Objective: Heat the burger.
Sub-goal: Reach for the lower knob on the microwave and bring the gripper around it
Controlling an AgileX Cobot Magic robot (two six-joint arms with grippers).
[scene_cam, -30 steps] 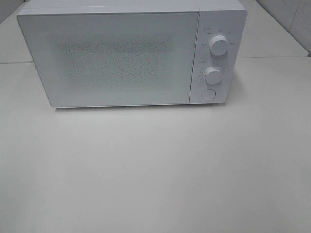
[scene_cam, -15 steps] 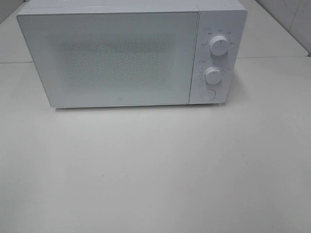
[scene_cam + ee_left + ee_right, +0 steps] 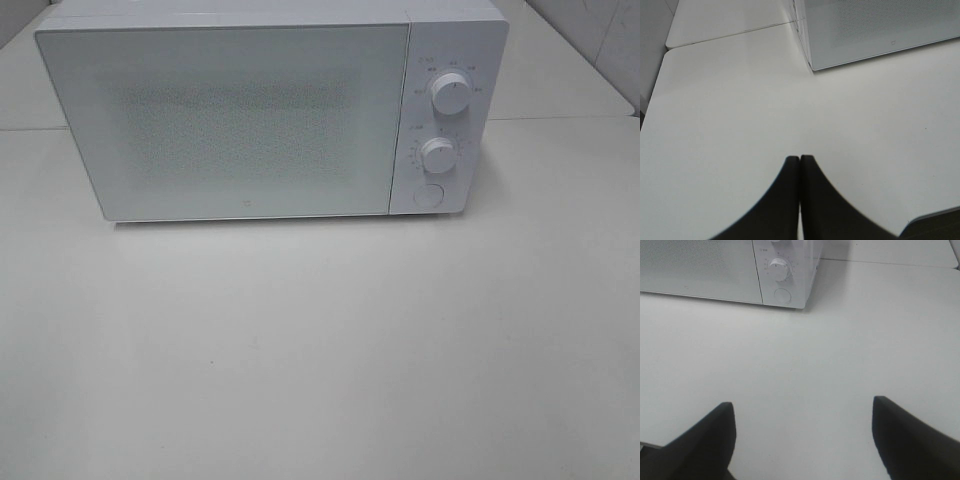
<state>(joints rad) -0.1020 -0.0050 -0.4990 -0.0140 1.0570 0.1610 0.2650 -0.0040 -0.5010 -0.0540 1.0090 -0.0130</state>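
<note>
The burger is hidden or out of view in every frame. A white microwave [image 3: 250, 120] stands at the back of the table with its door shut; two knobs [image 3: 450, 93] and a round button [image 3: 427, 196] sit on its right panel. It also shows in the left wrist view [image 3: 875, 30] and the right wrist view [image 3: 725, 270]. My left gripper [image 3: 799, 161] is shut and empty over bare table, short of the microwave's left corner. My right gripper [image 3: 802, 412] is open and empty over the table, in front of the control panel. Neither gripper shows in the exterior high view.
The white table [image 3: 320, 350] runs in front of the microwave. A seam to a second table [image 3: 560, 117] lies behind at the right. The table's left edge [image 3: 655, 95] shows in the left wrist view.
</note>
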